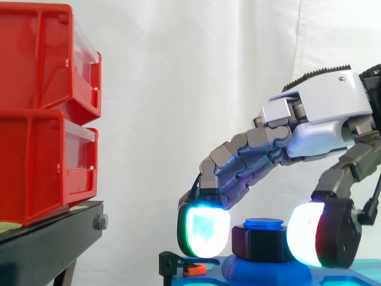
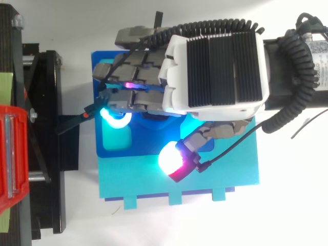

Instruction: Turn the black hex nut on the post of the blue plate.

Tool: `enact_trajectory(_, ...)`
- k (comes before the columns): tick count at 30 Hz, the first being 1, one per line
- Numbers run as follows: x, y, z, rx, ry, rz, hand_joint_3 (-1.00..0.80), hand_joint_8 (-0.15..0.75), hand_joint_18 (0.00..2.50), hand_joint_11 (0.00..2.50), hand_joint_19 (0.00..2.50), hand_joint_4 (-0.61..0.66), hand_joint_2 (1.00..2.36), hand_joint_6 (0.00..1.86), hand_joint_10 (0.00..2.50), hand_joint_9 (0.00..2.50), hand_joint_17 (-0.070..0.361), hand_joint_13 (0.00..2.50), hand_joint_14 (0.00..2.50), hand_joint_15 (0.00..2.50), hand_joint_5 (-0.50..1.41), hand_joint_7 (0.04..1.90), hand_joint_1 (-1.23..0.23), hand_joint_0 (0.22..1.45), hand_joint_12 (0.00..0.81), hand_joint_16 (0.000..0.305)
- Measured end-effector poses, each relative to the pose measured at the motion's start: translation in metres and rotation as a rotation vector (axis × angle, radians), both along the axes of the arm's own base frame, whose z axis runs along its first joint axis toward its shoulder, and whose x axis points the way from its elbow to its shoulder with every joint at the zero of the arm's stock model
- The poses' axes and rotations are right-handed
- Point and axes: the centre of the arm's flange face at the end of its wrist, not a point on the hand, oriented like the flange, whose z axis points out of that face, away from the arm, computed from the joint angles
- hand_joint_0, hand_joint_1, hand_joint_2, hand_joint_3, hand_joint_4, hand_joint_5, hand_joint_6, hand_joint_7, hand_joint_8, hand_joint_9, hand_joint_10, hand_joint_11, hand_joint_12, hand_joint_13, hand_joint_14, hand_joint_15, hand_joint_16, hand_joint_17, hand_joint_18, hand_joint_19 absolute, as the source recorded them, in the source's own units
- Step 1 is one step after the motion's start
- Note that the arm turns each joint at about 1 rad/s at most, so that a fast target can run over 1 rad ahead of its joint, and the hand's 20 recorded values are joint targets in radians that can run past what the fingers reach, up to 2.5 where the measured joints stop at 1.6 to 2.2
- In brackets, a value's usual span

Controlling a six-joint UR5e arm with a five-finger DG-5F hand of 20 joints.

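Note:
The black hex nut (image 1: 260,244) sits on a blue post (image 1: 264,223) that rises from a round boss on the blue plate (image 2: 225,169). My hand (image 1: 321,119) reaches in from the right and arches over the post. One glowing fingertip (image 1: 204,232) hangs just left of the nut with a thin gap. The thumb pad (image 1: 305,235) stands at the nut's right in the side view. From above, the thumb pad (image 2: 171,158) lies nearer the plate's front edge, off the post. The hand (image 2: 215,72) hides the nut from above. Nothing is pinched.
Two stacked red bins (image 1: 41,113) stand on a black stand (image 1: 47,244) to the left of the plate. A small black clamp with an orange tip (image 1: 184,265) sits at the plate's left edge, close under the fingertip. White tabletop surrounds the plate.

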Motion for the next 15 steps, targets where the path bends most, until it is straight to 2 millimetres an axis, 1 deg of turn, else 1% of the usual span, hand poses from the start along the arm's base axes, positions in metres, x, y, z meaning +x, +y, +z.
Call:
enact_trajectory(6, -0.0010, -0.0020, -0.0016, 0.000, 0.004, -0.002, -0.50, 0.195, 0.24, 0.04, 0.31, 0.20, 1.00, 0.50, 0.00, 0.24, 0.112, 0.23, 0.00, 0.12, -0.21, 0.95, -0.85, 0.53, 0.345, 0.050)
enact_trajectory(15, -0.0013, -0.0049, -0.0016, -0.001, 0.001, -0.005, -0.50, 0.186, 0.28, 0.05, 0.29, 0.17, 1.00, 0.50, 0.00, 0.24, 0.108, 0.24, 0.01, 0.10, -0.22, 0.96, -0.88, 0.60, 0.335, 0.048)
